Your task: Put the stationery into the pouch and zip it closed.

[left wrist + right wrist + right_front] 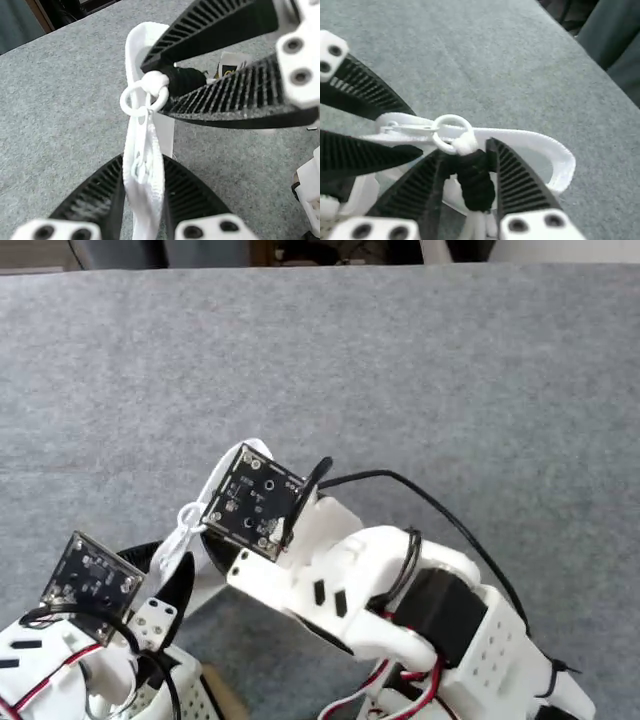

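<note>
Near the front edge of a grey, felt-like table [450, 370], two white robot arms meet over a small white pouch [184, 528]. From the high camera the pouch appears as a narrow white strip between the two wrist camera boards. The left arm is at the lower left corner and the right arm comes in from the lower right.

Seen from the left wrist, the left gripper [143, 164] has its two black ribbed fingers [95, 200] pressed together on one end of the pouch, with white fabric and zip tape squeezed flat between them. The pouch stands on edge and runs away from this gripper toward the other one. Just past the pinch, a white ring [131, 100] links the zip to a white knot and a black cord [186, 80].

Seen from the right wrist, the right gripper [468, 150] is clamped tightly on the black cord, one finger on either side. The knot and ring poke out just past its fingertips. The zip slider [402, 129] lies beside the ring, right at the tips of the left gripper. On the other side of the right gripper, the pouch's white rim curves round in a loop with a gap inside it. Whether the pouch touches the table or hangs above it cannot be told.
</note>
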`<control>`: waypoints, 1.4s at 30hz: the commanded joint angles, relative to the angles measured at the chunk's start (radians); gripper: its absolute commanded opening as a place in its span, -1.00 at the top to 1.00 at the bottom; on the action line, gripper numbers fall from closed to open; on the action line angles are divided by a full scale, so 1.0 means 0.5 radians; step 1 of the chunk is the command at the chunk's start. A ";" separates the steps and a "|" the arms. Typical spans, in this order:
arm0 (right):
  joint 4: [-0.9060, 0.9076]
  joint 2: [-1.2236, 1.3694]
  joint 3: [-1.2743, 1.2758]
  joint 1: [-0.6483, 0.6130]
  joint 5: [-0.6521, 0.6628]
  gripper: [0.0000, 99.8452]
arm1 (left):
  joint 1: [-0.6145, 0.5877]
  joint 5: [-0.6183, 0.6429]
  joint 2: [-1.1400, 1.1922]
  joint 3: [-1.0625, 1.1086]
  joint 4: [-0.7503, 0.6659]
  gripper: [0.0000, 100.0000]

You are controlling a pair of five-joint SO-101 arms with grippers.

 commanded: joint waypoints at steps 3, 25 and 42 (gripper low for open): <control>-0.009 0.060 0.100 0.003 0.015 0.90 | 0.029 -0.018 0.000 -0.066 0.003 0.94; 0.080 0.038 -0.091 0.457 0.497 0.98 | 0.044 -0.021 0.015 -0.017 0.003 0.94; 0.058 -0.032 -0.219 0.865 0.509 0.98 | 0.118 -0.028 0.009 0.005 0.003 0.94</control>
